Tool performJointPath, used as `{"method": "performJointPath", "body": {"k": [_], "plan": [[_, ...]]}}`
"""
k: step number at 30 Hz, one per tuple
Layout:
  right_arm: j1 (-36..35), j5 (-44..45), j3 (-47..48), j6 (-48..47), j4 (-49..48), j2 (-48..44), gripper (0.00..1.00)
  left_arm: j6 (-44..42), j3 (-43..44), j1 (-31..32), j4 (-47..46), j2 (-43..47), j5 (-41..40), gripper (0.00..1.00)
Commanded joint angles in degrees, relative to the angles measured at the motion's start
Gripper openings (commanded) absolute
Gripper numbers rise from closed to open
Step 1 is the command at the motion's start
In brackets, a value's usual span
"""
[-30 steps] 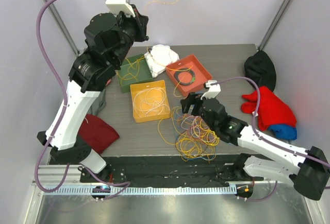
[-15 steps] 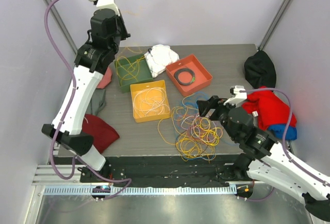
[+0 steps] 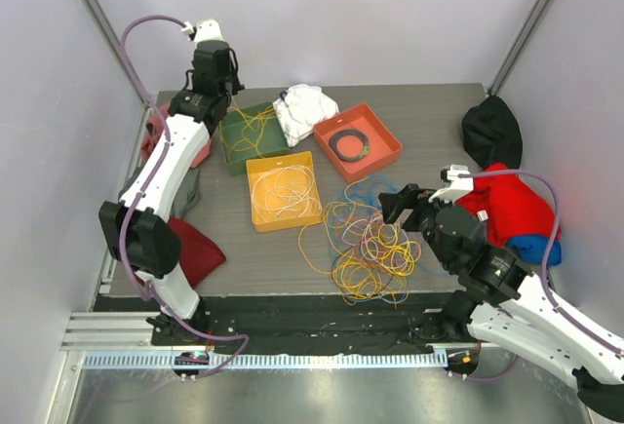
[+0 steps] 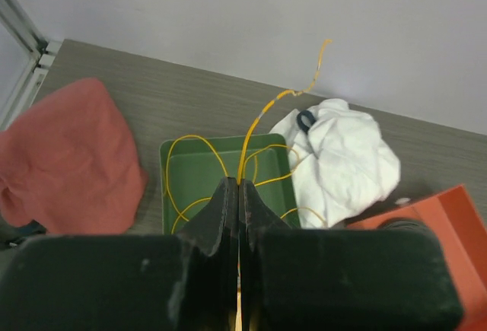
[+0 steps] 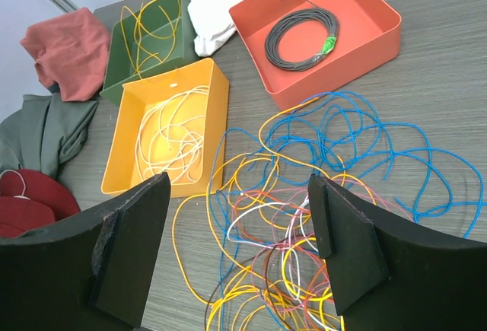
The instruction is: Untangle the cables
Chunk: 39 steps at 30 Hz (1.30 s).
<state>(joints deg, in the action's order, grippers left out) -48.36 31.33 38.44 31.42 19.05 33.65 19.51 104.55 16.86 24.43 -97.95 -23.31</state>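
Two claws, three trays, seven cloths and one big tangle on the table. Trays clustered at the back left: green tray, yellow tray just in front of it, red tray to the right. In the green tray, loose loops of one yellow cable; in the yellow tray, one white cable in loose loops; in the red tray, one black coil with a green tag. Cloths: pink at the far left edge, white between green and red trays, grey-green and dark red down the left side, black, red and blue down the right side. Left claw above the green tray, fingers pressed together and pinching the yellow cable, one end rising past the fingertips, the loops below in the tray. Cables in a loose heap at front centre, just in front of the yellow and red trays: blue, yellow, orange, pink and white strands crossing one another, too many to count. Right claw hanging over the heap's right side, fingers wide apart, nothing between them, clear of the strands.
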Motion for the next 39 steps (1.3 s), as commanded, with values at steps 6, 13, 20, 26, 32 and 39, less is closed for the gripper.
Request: {"method": "performJointPath", "body": {"k": [6,13,20,26,32,39], "plan": [[-0.07,1.8,-1.35,1.01,-0.15,0.63,0.82,4.05,-5.76,-4.56,-10.53,-1.72,0.11,0.0],[-0.07,1.98,-1.96,1.27,-0.77,1.33,0.82,0.01,-3.57,-4.82,-12.82,-0.75,-2.26,0.0],[-0.16,1.98,-3.19,1.54,-0.59,-0.07,0.81,-1.22,-8.92,-5.08,-16.85,-2.24,-4.02,0.0],[-0.07,2.86,-4.16,1.8,-0.15,-1.3,0.81,0.61,-14.81,-5.09,-16.96,-3.03,-1.4,0.0],[-0.16,2.24,-4.51,2.07,-0.15,-1.48,0.81,5.98,-26.13,-5.09,-17.92,-0.31,3.7,0.0],[-0.16,1.72,-4.86,2.77,0.11,-2.45,0.81,6.33,-24.24,-5.09,-14.33,-4.61,7.92,0.0]]}}
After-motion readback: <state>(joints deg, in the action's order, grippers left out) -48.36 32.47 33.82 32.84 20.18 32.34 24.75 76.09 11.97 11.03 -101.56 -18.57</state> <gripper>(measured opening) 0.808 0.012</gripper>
